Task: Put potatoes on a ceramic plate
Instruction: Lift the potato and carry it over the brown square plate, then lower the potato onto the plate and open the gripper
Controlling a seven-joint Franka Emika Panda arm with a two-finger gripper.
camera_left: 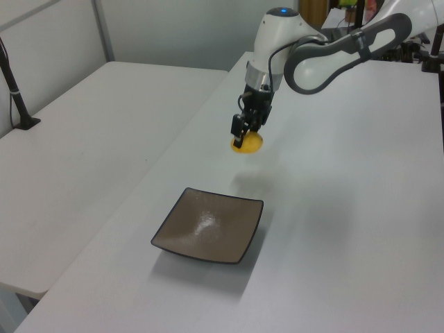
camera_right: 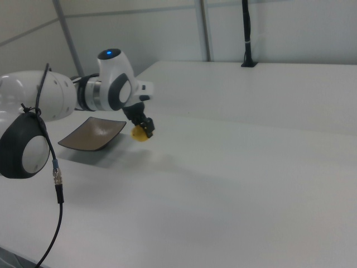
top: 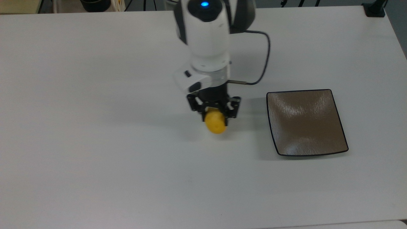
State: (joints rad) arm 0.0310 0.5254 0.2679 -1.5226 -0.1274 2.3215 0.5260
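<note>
My gripper (top: 215, 117) is shut on the yellow potato (top: 215, 123), holding it above the white table. In the top view the potato hangs to the left of the square brown-grey ceramic plate (top: 305, 122), which has nothing on it. From the left view the gripper (camera_left: 244, 137) and potato (camera_left: 248, 143) sit beyond the plate (camera_left: 209, 225), apart from it. On the right view the potato (camera_right: 139, 134) hangs just right of the plate (camera_right: 93, 133), with the gripper (camera_right: 145, 127) above it.
The white table (top: 127, 165) spreads wide around the plate. A second white table (camera_left: 83, 132) stands alongside on the left view's left. A black post (camera_left: 15, 90) rises at that table's far edge. The arm's cable (top: 264, 60) loops near the wrist.
</note>
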